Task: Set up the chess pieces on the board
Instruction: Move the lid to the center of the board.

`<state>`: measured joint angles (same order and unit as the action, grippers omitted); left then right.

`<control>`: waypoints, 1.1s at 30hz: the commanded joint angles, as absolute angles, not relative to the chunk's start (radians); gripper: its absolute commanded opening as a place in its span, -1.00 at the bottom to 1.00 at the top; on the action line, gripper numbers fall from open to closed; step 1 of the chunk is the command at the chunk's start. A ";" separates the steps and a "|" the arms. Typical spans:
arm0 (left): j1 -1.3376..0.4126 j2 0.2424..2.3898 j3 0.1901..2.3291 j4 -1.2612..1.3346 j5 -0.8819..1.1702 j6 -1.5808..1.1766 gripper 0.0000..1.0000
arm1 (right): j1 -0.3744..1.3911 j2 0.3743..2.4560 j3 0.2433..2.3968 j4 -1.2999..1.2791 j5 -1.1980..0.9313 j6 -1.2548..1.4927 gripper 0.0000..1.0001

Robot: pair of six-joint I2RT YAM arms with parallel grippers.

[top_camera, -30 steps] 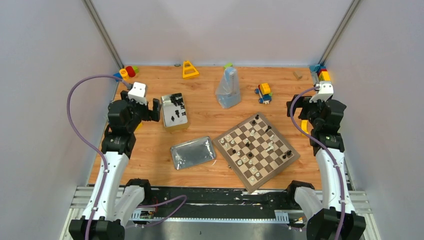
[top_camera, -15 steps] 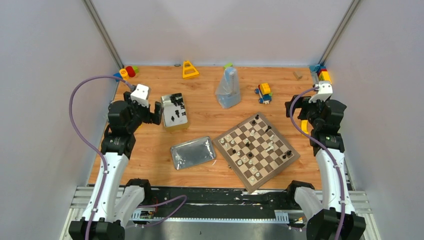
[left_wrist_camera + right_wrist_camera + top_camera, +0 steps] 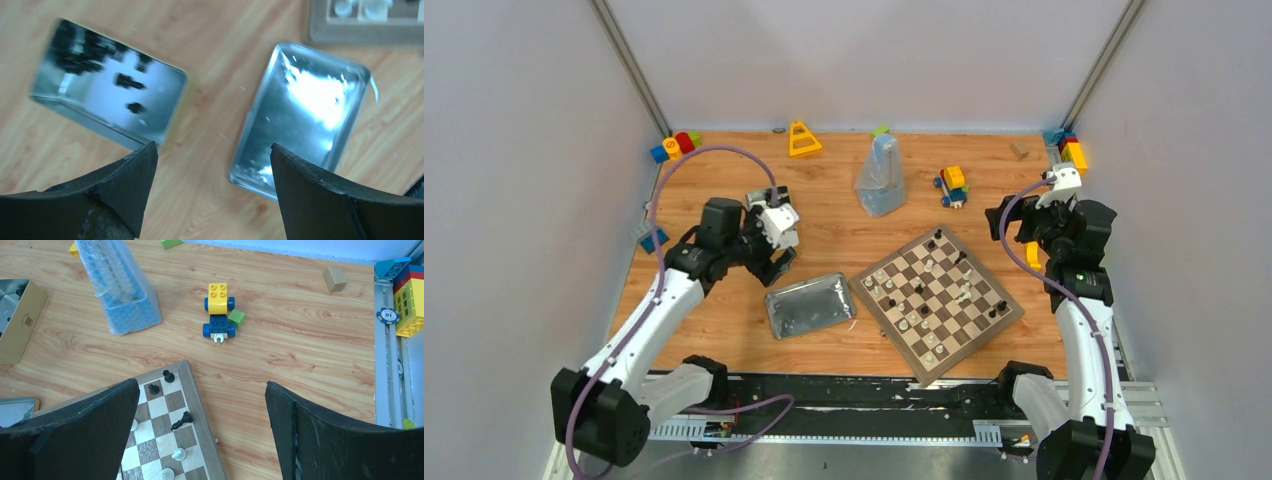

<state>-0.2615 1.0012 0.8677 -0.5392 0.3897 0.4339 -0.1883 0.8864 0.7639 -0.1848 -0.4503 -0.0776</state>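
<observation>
The board (image 3: pixel 954 322) lies rotated at the front right, with several black and cream chess pieces (image 3: pixel 965 291) scattered on it. More black pieces (image 3: pixel 129 81) lie inside the open silver tin (image 3: pixel 60 92). My left gripper (image 3: pixel 770 264) hovers open and empty above the wood between the tin and its lid (image 3: pixel 809 305); in the left wrist view (image 3: pixel 212 167) nothing sits between the jaws. My right gripper (image 3: pixel 1004 222) is open and empty above the wood to the right of the board's far corner (image 3: pixel 186 371), where a black piece (image 3: pixel 182 421) lies tipped over.
A clear bag with a blue object (image 3: pixel 881 178) and a toy block car (image 3: pixel 953 186) stand behind the board. A yellow triangle (image 3: pixel 803 139), colourful blocks (image 3: pixel 674 146) and more blocks (image 3: pixel 1069 150) sit at the back. The lid (image 3: pixel 300 110) lies beside the tin.
My left arm swung from the table's left edge rightward and forward over the tin, its open gripper now pointing down beside the lid. The right arm shifted only slightly.
</observation>
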 commanded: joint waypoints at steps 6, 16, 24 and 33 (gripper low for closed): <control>-0.452 1.226 0.844 -0.618 0.258 0.564 0.50 | -0.187 0.879 0.767 -0.184 -0.518 -0.117 0.99; -0.471 1.464 0.868 -0.639 0.154 0.610 0.26 | -0.187 0.889 0.771 -0.198 -0.552 -0.130 0.99; -0.471 1.530 0.822 -0.638 0.072 0.643 0.08 | -0.186 0.896 0.772 -0.204 -0.568 -0.132 0.99; -0.470 1.531 0.737 -0.649 -0.097 0.710 -0.37 | -0.186 0.896 0.770 -0.205 -0.575 -0.135 0.99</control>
